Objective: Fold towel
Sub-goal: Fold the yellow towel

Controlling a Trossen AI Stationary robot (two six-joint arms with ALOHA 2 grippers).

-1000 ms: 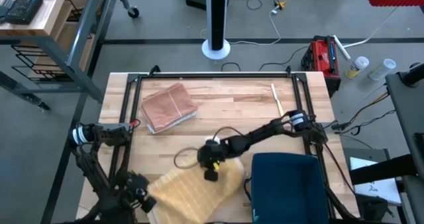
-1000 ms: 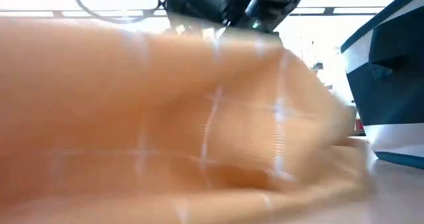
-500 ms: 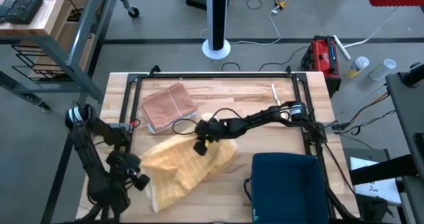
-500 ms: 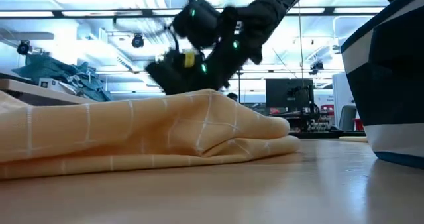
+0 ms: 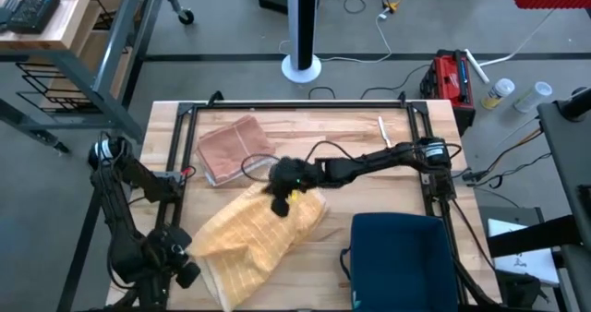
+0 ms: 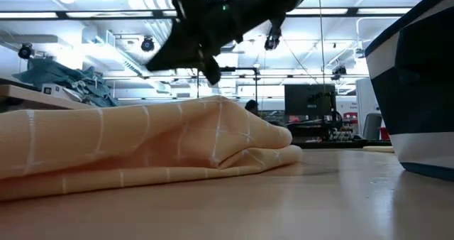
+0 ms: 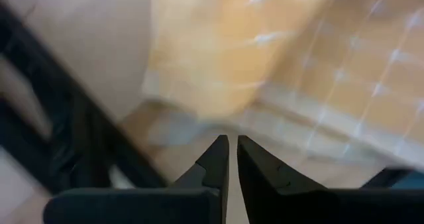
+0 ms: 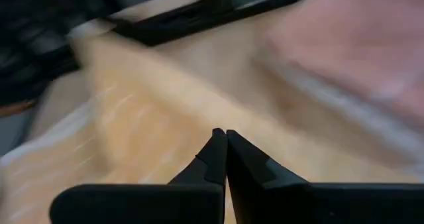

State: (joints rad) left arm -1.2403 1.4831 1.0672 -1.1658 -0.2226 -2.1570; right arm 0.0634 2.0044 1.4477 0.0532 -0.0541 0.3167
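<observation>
**Yellow towel bunched, fold not yet tidy**

The yellow towel (image 5: 254, 238) lies on the bench (image 5: 351, 146) toward 7 o'clock from its middle, in a loose, rumpled heap rather than a flat rectangle. In the low view one layer appears doubled over another, with a rounded fold edge showing, so at most a rough first fold is made; the edges are not squared, though the blur in the wrist views makes that hard to confirm.

The right tool (image 5: 280, 206) hangs well above the towel's 1 o'clock corner, its fingers pressed together and holding nothing. The left tool (image 5: 187, 276) sits at the towel's 8 o'clock edge, near the bench's rim, fingers nearly together with only a thin slit between them; no cloth shows between them.

A pink towel (image 5: 235, 149), already folded, rests at 11 o'clock, close beside the yellow one. A dark blue bin (image 5: 402, 257) stands at 5 o'clock.

Judging by this, flattening, aligning and a further fold remain.
</observation>
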